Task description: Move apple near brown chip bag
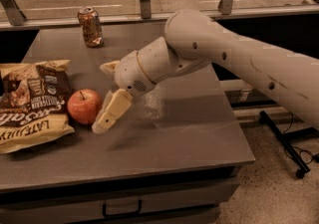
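Observation:
The red-orange apple (83, 106) sits on the grey table (189, 133), touching the right edge of the brown chip bag (31, 102), which lies flat at the table's left. My gripper (101, 97) is just right of the apple, open. One finger (112, 111) slants down to the table beside the apple; the other points left above and behind it. Neither finger closes on the apple.
An orange-brown soda can (90, 27) stands at the table's far left corner area. My arm (239, 58) reaches in from the right over the table's middle. Glass railing posts run behind the table. A drawer handle (122, 210) shows below the front edge.

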`<state>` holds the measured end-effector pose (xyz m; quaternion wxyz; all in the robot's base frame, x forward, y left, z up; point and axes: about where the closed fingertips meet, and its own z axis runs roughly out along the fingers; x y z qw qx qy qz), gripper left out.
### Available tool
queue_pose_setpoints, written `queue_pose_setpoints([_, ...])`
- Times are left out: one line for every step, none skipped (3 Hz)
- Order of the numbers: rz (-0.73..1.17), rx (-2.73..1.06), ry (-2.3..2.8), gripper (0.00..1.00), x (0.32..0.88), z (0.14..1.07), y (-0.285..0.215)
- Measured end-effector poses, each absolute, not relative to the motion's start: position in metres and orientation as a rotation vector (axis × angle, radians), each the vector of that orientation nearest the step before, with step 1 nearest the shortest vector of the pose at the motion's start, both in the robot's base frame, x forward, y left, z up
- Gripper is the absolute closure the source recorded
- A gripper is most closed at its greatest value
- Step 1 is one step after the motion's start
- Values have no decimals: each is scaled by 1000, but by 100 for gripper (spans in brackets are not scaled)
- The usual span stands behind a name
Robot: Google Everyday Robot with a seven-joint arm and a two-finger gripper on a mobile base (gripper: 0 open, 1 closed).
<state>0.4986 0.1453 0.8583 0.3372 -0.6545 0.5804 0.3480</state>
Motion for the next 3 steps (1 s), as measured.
queue_pose_setpoints([868, -1608, 1582, 0, 517, 878, 101])
queue_pose_setpoints([781, -1497, 1639, 0, 526, 900, 46])
queue_pose_setpoints([769, -1481, 1651, 0, 527, 900, 36])
